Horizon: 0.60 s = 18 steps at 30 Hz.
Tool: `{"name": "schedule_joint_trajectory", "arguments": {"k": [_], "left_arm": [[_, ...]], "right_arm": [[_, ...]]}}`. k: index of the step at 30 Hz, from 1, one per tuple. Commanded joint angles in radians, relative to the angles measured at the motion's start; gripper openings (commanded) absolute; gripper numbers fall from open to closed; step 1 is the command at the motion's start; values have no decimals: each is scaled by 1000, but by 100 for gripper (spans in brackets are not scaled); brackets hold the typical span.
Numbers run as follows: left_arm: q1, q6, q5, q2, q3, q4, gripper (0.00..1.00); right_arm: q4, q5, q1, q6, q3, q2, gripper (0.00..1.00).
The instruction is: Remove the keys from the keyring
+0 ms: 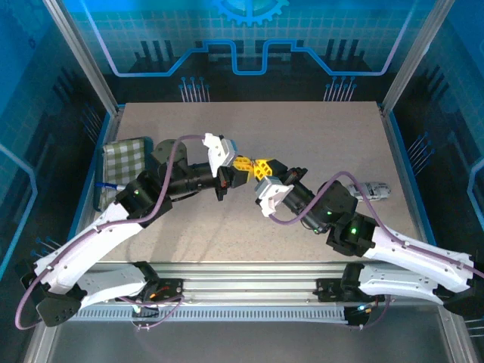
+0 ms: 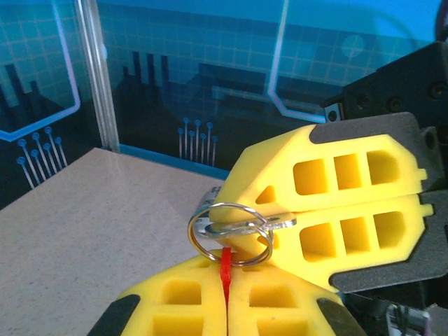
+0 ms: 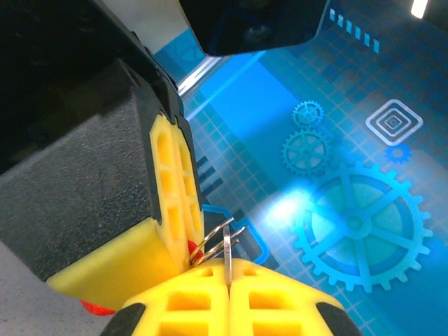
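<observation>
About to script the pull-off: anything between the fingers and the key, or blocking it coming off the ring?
Nothing between: right gripper is shut on the key, left gripper shut on the red tab at the keyring. The key looks threaded on the keyring's wire; nothing else visible blocks it.

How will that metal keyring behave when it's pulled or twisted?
The keyring looks like thin coiled steel wire, so probably stiff and springy, not floppy. Its shiny surface suggests it may slip between the yellow fingers. It seems light, so it would likely dangle if the red tab or key were released.
</observation>
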Motion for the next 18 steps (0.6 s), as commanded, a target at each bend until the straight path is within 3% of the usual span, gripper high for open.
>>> {"name": "schedule_joint_trajectory", "arguments": {"k": [1, 9, 18], "left_arm": [[-5, -65, 157, 0, -37, 68, 0], [35, -151, 232, -4, -49, 129, 0], [89, -256, 336, -13, -67, 205, 0]], "right_arm": [[-60, -139, -9, 28, -33, -9, 0], [-69, -125, -26, -27, -55, -38, 0], [-60, -193, -66, -7, -102, -74, 0]]}}
